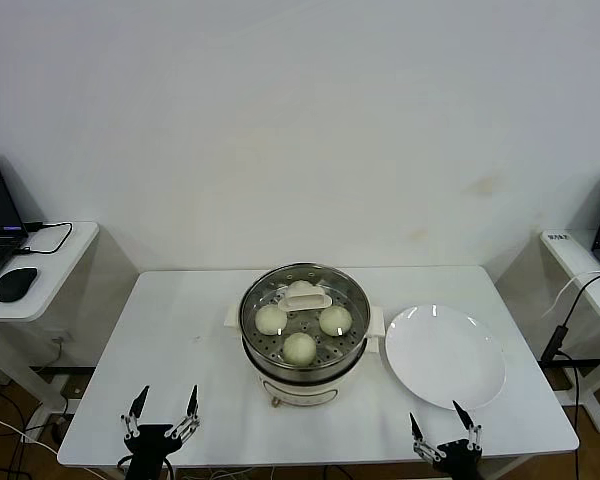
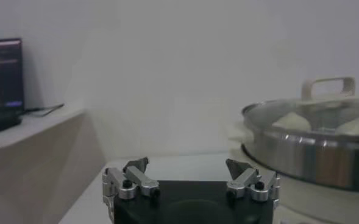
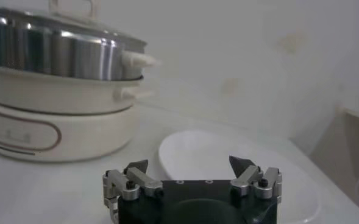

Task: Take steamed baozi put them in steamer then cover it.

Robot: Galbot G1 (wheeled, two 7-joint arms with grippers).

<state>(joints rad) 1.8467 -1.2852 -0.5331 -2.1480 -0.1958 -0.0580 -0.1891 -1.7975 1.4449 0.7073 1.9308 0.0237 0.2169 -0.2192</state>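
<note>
With the cover [image 1: 305,296] sitting on the steamer [image 1: 304,345] over the baozi [image 1: 299,347], both the left gripper [image 1: 162,412] and right gripper [image 1: 446,432] are moving at the worktop [image 1: 180,340] edge, jaws wide, holding nothing.

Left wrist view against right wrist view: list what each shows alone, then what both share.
Only the left wrist view: cream-white round baozi under the clear glass cover, a dark laptop screen on a side table, and the open left gripper. Only the right wrist view: the flat white plate, the cream-white pot base, and the open right gripper. Both: the shiny steel steamer with its cover on.
</note>
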